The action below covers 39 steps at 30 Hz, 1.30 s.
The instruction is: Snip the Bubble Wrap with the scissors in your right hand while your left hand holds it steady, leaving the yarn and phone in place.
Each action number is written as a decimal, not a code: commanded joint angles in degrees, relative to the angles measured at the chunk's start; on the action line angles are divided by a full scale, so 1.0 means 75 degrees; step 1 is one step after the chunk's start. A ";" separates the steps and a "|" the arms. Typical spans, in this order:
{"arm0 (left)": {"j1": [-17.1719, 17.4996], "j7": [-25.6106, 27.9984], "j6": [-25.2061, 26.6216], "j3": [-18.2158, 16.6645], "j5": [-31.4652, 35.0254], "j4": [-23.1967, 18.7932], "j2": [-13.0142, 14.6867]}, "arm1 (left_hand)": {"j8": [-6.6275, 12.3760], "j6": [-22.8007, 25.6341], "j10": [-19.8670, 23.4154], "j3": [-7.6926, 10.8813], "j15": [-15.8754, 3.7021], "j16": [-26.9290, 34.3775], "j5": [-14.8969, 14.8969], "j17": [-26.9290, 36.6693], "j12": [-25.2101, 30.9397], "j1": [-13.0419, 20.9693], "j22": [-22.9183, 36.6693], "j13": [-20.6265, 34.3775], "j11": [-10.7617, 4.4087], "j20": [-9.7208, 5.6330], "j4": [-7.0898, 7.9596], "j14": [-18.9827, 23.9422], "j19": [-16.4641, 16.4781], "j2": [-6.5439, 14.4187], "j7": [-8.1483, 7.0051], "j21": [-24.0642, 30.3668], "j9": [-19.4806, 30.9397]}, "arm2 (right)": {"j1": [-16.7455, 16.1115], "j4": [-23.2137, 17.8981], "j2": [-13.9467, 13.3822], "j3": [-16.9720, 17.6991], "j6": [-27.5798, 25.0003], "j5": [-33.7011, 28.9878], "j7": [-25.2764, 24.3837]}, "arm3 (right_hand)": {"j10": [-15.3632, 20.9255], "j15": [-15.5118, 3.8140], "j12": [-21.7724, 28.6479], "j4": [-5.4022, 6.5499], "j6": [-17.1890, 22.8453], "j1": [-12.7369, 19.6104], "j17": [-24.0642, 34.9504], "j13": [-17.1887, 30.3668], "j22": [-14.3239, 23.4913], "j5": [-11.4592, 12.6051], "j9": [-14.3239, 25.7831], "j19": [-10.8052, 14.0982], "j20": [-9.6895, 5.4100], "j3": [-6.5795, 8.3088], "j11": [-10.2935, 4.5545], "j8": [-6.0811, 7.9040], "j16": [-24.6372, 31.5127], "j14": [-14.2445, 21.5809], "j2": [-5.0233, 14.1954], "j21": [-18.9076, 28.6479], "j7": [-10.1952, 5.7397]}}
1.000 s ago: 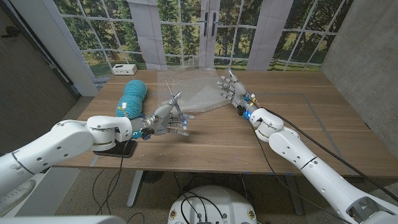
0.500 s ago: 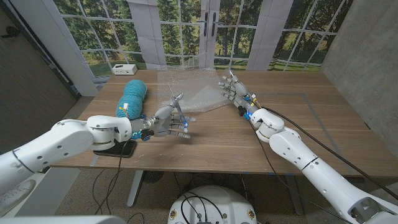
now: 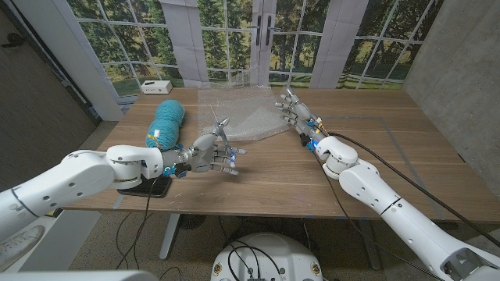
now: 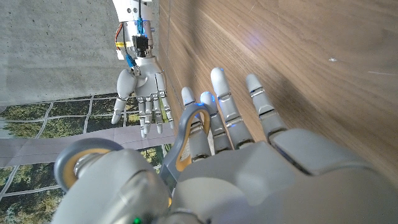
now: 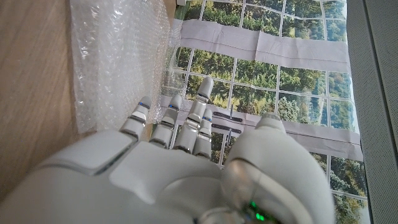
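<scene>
- Your left hand (image 3: 209,151) grips the scissors (image 3: 221,133), not the right as tasked; it's barely shifted over the last second, blades up, just short of the Bubble Wrap (image 3: 234,113).
- Your right hand (image 3: 294,114), fingers apart and empty, has stayed at the wrap's right edge.
- No cut started; yarn (image 3: 166,122) and phone (image 3: 151,188) unmoved on the bench (image 3: 375,156).

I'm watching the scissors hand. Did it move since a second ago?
Barely. The left hand, holding the scissors, slid slightly toward the table's near edge, away from the yarn.
</scene>
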 commanded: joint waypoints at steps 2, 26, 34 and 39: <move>0.0607 0.0000 -0.0208 -0.0488 -0.0075 -0.0154 0.0168 | -0.0030 -0.1060 0.0055 0.0027 -0.0003 0.0029 0.0051 0.0018 0.0027 -0.0058 0.0017 0.0021 0.0002 -0.0012 0.0026 0.0006 0.0049 0.0031 0.1037 -0.0026 -0.0017 | 0.0042 -0.0160 -0.0163 -0.0156 -0.0143 -0.0740 -0.0174 | -0.0069 -0.0777 -0.0043 -0.0080 -0.0017 0.0133 -0.0022 0.0038 0.0035 0.0047 0.0023 -0.0020 0.0040 0.0034 -0.0090 -0.0005 -0.0035 -0.0084 0.0028 -0.0012 -0.0039; 0.1824 -0.0290 -0.0168 -0.1701 0.0096 -0.0212 -0.0007 | -0.0021 -0.1043 0.0091 0.0048 -0.0033 0.0037 0.0162 -0.0015 0.0080 -0.0060 0.0027 0.0063 -0.0017 -0.0013 0.0016 0.0040 0.0076 0.0071 0.1014 -0.0132 -0.0118 | 0.0384 -0.0047 0.0040 -0.0651 -0.0276 -0.1648 -0.0236 | -0.0362 -0.0749 -0.0282 -0.0390 -0.0228 0.0498 -0.0143 0.0104 0.0032 0.0041 0.0024 -0.0091 0.0045 0.0214 -0.0117 -0.0056 -0.0102 -0.0269 0.0060 -0.0032 -0.0066; 0.2106 -0.0526 -0.0072 -0.2004 0.0259 -0.0180 -0.0258 | -0.0017 -0.1049 0.0103 0.0052 -0.0027 0.0049 0.0188 -0.0001 0.0084 -0.0057 0.0031 0.0056 -0.0009 -0.0013 0.0015 0.0037 0.0088 0.0081 0.1012 -0.0161 -0.0133 | 0.0480 -0.0034 0.0124 -0.0876 -0.0238 -0.2125 -0.0295 | -0.0427 -0.0721 -0.0330 -0.0426 -0.0244 0.0524 -0.0159 0.0117 0.0033 0.0040 0.0025 -0.0097 0.0045 0.0231 -0.0126 -0.0052 -0.0105 -0.0292 0.0057 -0.0031 -0.0058; 0.2241 -0.0665 0.0015 -0.2185 0.0344 -0.0179 -0.0387 | -0.0004 -0.1022 0.0121 0.0058 -0.0029 0.0048 0.0206 -0.0008 0.0097 -0.0058 0.0034 0.0060 -0.0013 -0.0013 0.0019 0.0037 0.0097 0.0095 0.0987 -0.0183 -0.0147 | 0.0595 0.0034 0.0193 -0.1023 -0.0268 -0.2399 -0.0276 | -0.0451 -0.0740 -0.0356 -0.0460 -0.0239 0.0565 -0.0172 0.0125 0.0033 0.0044 0.0025 -0.0096 0.0043 0.0255 -0.0143 -0.0044 -0.0109 -0.0309 0.0069 -0.0029 -0.0079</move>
